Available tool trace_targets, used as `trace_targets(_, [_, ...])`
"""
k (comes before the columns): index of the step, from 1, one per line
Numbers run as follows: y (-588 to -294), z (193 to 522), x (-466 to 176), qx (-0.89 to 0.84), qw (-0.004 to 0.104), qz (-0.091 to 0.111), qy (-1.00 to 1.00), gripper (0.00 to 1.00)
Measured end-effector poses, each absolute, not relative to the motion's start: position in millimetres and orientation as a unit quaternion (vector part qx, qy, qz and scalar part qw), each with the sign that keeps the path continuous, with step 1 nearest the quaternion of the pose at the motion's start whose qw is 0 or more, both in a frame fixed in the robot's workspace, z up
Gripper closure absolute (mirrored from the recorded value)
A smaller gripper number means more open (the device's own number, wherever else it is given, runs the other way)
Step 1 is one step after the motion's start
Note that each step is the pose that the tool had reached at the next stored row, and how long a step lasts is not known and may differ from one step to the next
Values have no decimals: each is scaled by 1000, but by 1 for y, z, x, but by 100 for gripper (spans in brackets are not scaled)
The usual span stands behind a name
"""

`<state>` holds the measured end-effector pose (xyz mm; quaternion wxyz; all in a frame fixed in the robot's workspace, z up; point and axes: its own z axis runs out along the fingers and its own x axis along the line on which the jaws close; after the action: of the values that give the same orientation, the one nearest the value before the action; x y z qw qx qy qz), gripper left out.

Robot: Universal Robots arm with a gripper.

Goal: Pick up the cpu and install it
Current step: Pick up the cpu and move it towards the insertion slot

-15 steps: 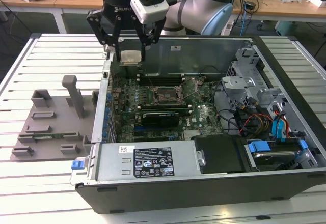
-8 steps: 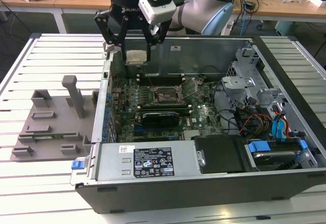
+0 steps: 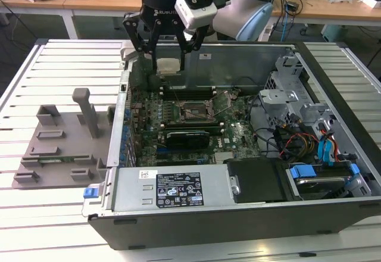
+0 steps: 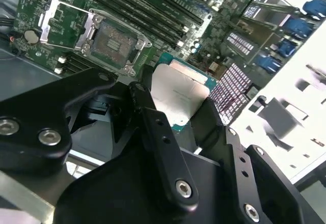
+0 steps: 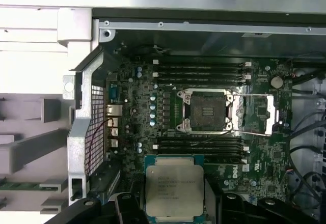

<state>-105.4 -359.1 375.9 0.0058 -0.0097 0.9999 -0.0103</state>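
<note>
My gripper [image 3: 168, 58] hangs above the back left of the open computer case [image 3: 333, 89], shut on the cpu [image 3: 168, 65], a small square chip with a silvery top. In both wrist views the cpu [image 4: 178, 98] [image 5: 174, 189] sits flat between the black fingers [image 4: 147, 117], its green edge showing. The open socket [image 5: 206, 111] with its raised metal frame [image 5: 257, 114] lies on the motherboard below and ahead of the chip, and it also appears in the second wrist view as the socket [image 4: 113, 42]. In the exterior view the socket [image 3: 191, 112] is nearer the case's middle than the gripper.
A grey plastic tray [image 3: 59, 149] with upright posts rests on the slatted table at the exterior view's left. Memory slots [image 5: 201, 70] flank the socket. Drive cages and cables [image 3: 309, 137] fill the case's right side; a labelled power supply [image 3: 178, 189] sits at its front.
</note>
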Motion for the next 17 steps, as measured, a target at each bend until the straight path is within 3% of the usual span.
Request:
trace_targets(13, [-348, 366, -80, -10, 4, -10, 1000, 45])
trace_targets(17, [-341, 357, -45, -10, 3, -10, 1000, 45])
